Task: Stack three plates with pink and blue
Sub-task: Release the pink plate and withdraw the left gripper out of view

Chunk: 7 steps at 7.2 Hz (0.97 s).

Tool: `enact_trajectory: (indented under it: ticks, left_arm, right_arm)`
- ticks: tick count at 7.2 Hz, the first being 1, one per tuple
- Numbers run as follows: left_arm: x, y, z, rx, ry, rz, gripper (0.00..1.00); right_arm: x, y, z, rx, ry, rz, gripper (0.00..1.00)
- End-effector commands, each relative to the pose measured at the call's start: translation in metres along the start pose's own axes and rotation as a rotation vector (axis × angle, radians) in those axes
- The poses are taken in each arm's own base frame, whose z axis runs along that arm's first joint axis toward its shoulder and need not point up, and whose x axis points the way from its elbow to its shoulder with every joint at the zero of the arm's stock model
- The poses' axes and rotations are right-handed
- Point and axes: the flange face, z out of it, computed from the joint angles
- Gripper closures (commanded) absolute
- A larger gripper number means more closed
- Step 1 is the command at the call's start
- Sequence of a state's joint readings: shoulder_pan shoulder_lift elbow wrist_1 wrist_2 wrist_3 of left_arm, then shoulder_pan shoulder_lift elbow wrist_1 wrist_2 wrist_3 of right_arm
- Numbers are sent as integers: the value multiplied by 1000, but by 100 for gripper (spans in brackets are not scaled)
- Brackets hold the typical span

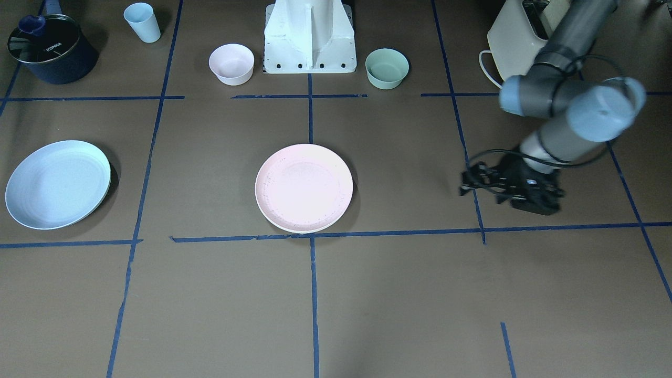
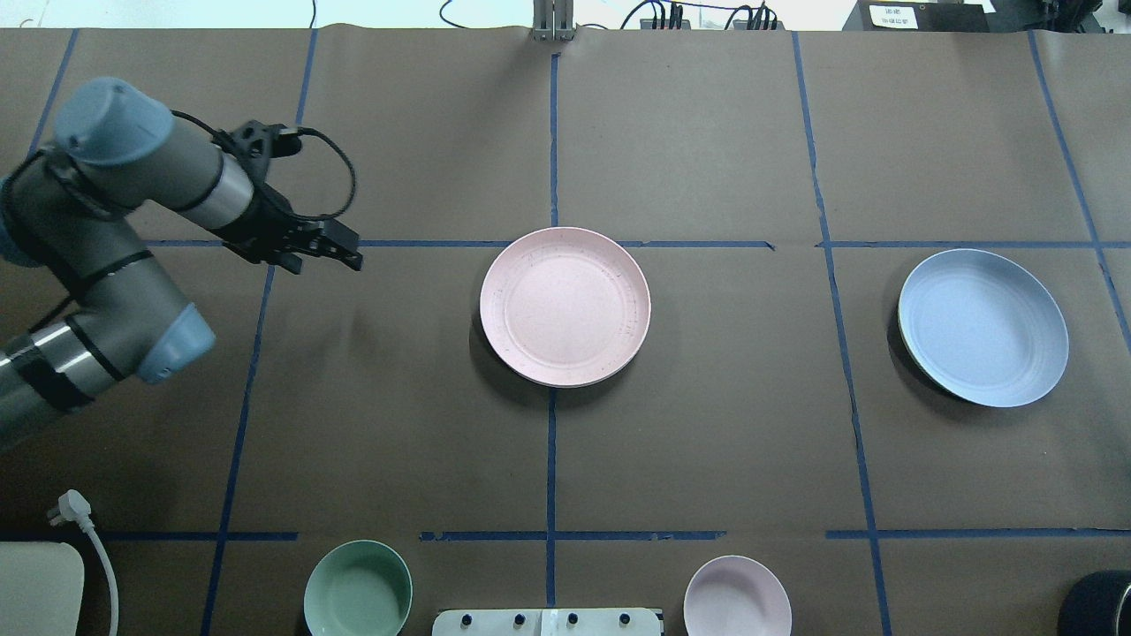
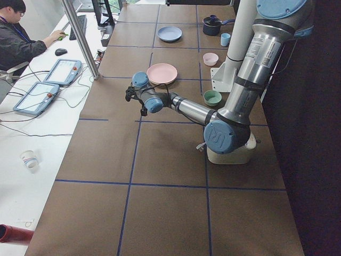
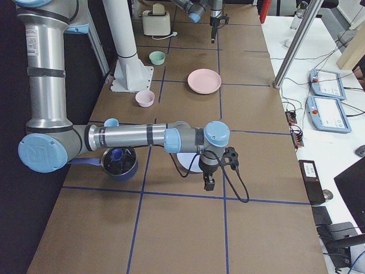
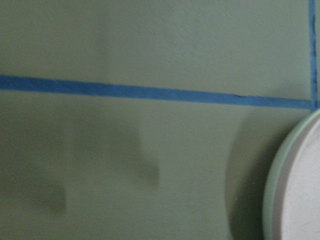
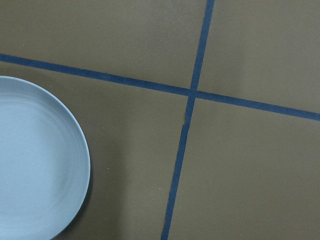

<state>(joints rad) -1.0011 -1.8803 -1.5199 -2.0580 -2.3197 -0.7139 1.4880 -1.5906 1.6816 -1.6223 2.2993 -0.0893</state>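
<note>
Left gripper (image 2: 346, 252) hangs open and empty, well apart from the pastel pink shallow round plate (image 2: 565, 306) at table centre; pale blue shallow round plate (image 2: 982, 327) lies far right; right gripper (image 4: 209, 184) is open and empty; recommended: pinch blue rim, lower level, concentric onto pink.

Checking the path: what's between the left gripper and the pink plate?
In the overhead view, only bare table and blue tape lie between the left gripper and pink plate.
</note>
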Motion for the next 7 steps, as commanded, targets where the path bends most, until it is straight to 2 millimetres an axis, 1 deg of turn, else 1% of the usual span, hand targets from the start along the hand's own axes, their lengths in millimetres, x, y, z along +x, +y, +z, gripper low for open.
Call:
enact_trajectory:
  ticks: [1,2,3,4,5,6,7]
  left_arm:
    - [-138,28,-75,-55,-147,73,0]
    - [-203,65,-116,-114,-197,64,0]
    - [-249,84,-159,-124,-217,45,0]
    - [-292,121,-183,-158,-220,-28,0]
    - [-316,152,-190,-162,-217,-68,0]
    - [-325,183,-188,-145,-206,-75,0]
    - [-327,185,-184,-126,-178,-61,0]
  right_arm:
    - [0,-1,-1,3,0,-2,0]
    - [0,-1,-1,3,0,-2,0]
    - [0,-1,-1,3,0,3,0]
    - [-2,-2,0,3,0,27,0]
    - [-6,-3,-2,11,-3,28,0]
    - [-14,-4,1,9,-40,91,0]
    - [-31,3,22,30,-66,112,0]
